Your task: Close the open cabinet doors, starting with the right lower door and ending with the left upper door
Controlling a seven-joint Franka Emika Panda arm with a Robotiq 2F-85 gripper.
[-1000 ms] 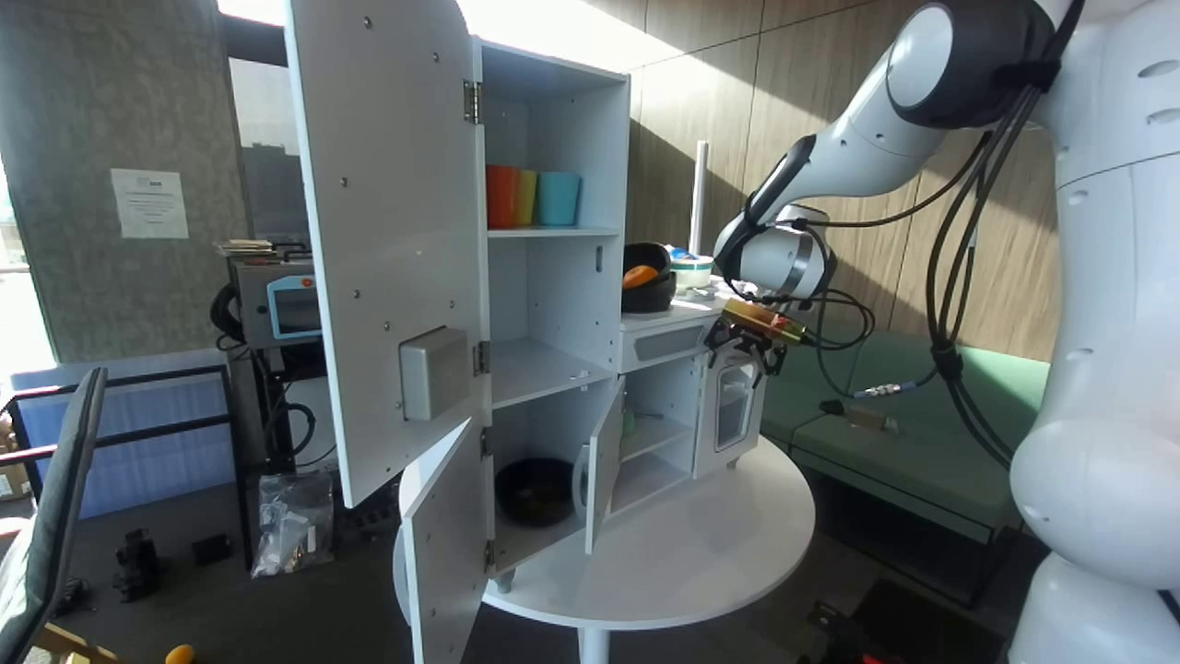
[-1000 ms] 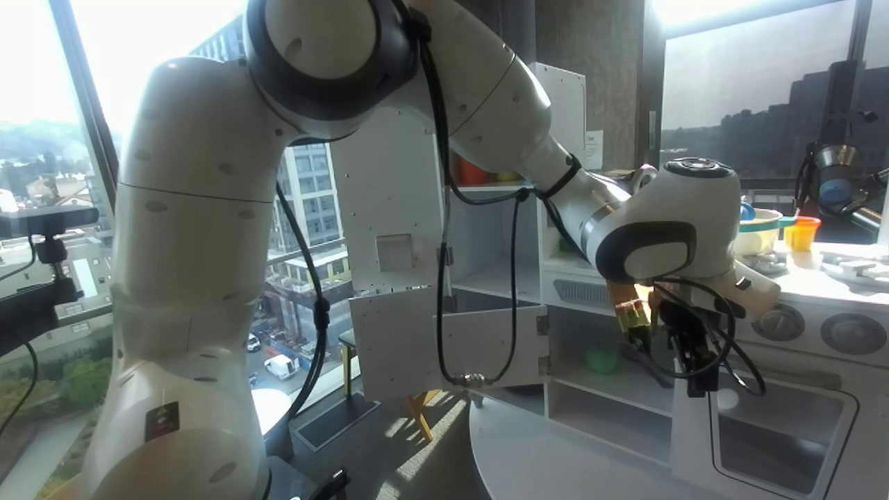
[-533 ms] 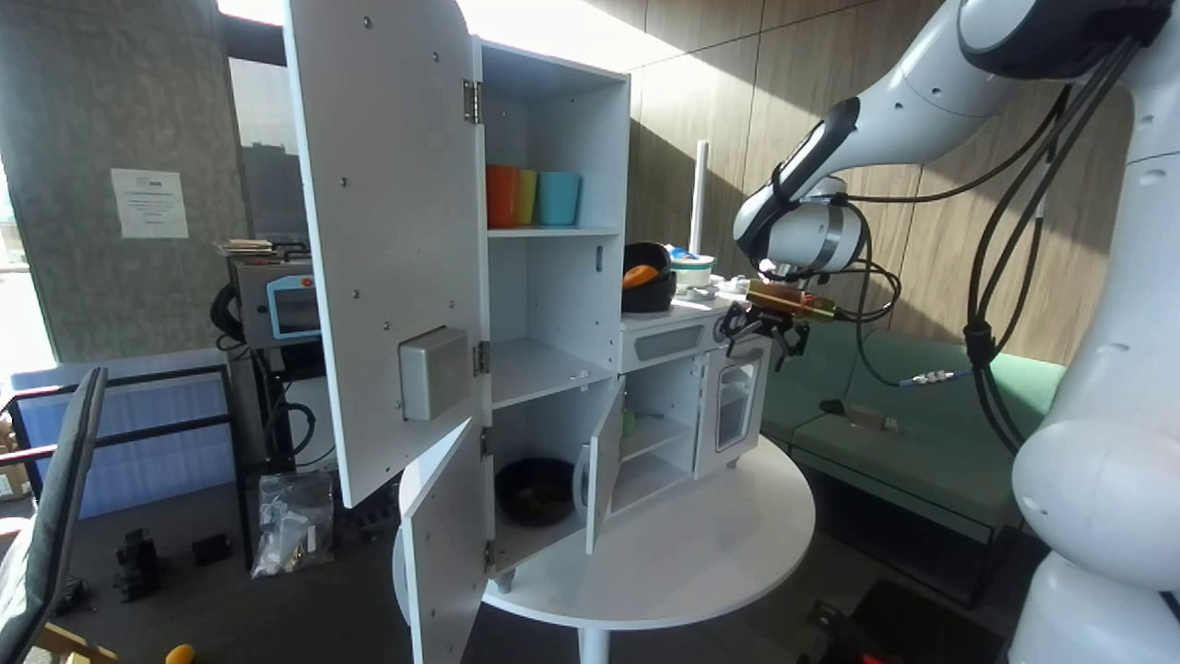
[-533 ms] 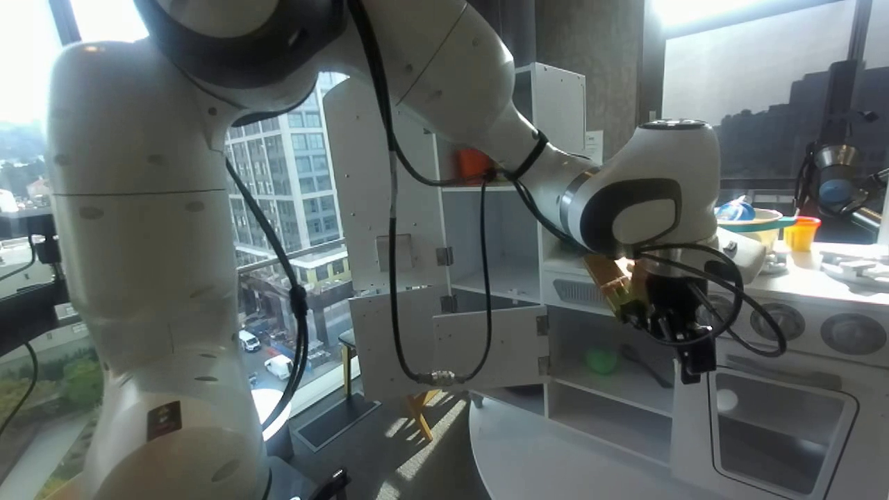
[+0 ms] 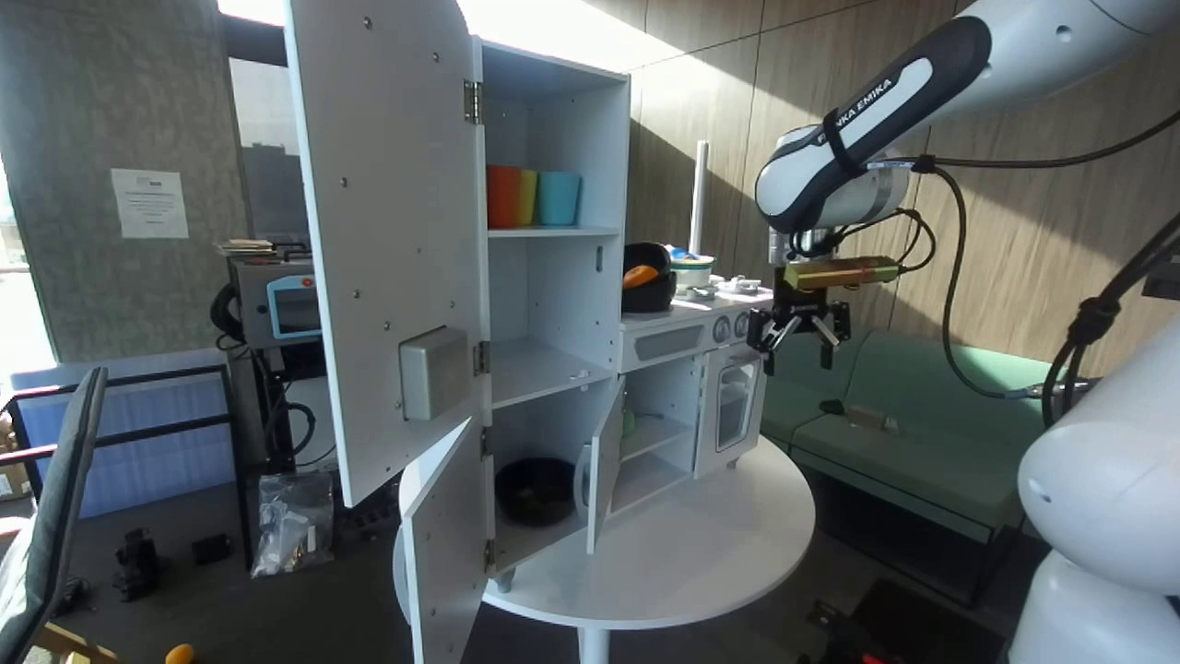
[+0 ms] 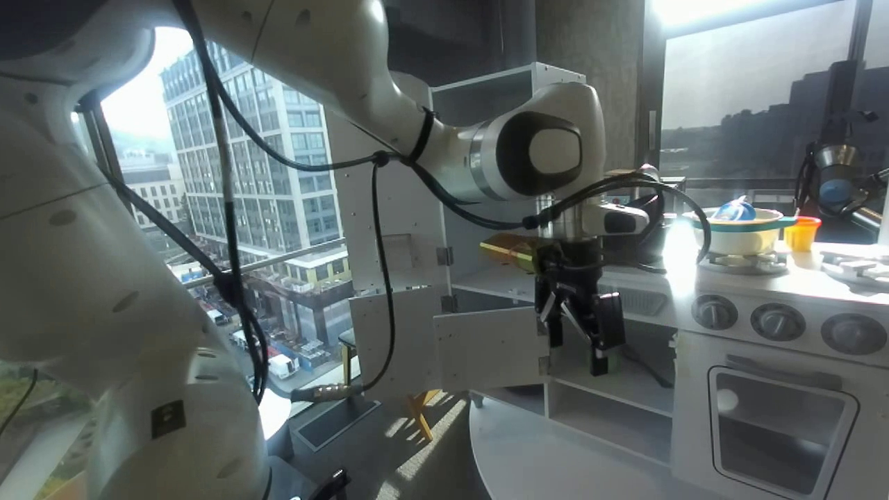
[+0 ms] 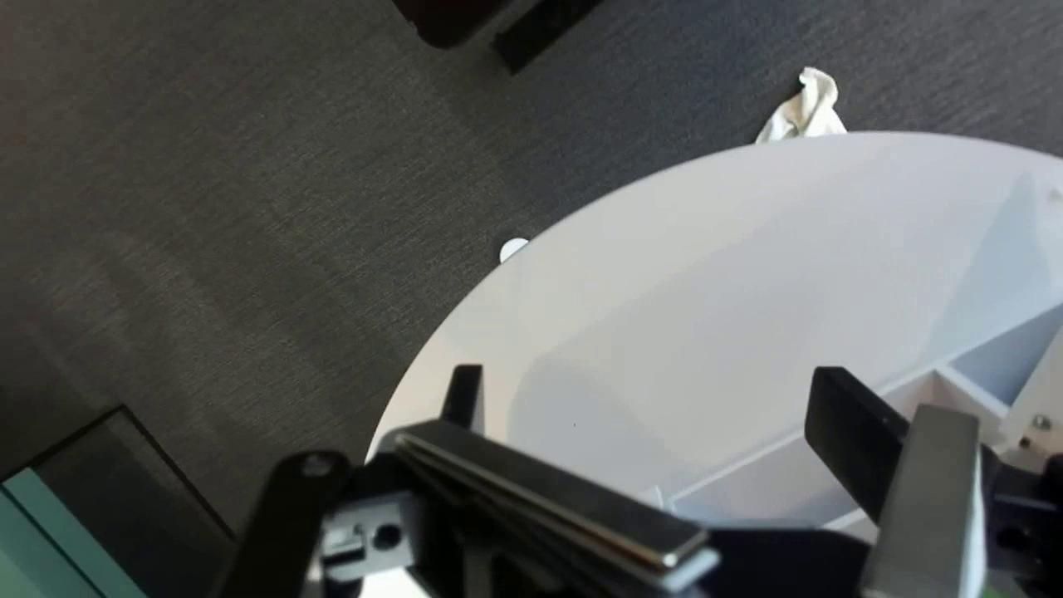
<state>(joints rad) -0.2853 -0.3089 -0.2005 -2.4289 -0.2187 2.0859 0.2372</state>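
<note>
All the doors stand open in both exterior views. The right lower door (image 5: 604, 470), a small white panel (image 6: 486, 351), swings out from the middle of the cabinet. The left upper door (image 5: 387, 231) is the tall panel with a grey box; it also shows in an exterior view (image 6: 378, 208), partly behind my arm. The left lower door (image 5: 447, 553) hangs open below it (image 6: 396, 340). My gripper (image 5: 798, 350) is open and empty, pointing down in front of the oven side, apart from every door. It also shows at the right lower door's hinge side (image 6: 576, 354) and in the wrist view (image 7: 648, 382).
The cabinet stands on a round white table (image 5: 719, 544), seen below the gripper in the wrist view (image 7: 747, 232). Shelves hold cups (image 5: 556, 198) and a dark bowl (image 5: 535, 493). A pot (image 6: 743, 239) and orange cup (image 6: 802, 234) stand on the stove top. A green bench (image 5: 903, 461) is behind.
My gripper has moved away from the oven front, across toward the right lower door's hinge side in an exterior view, and has turned from tilted to pointing down. The doors have not moved.
</note>
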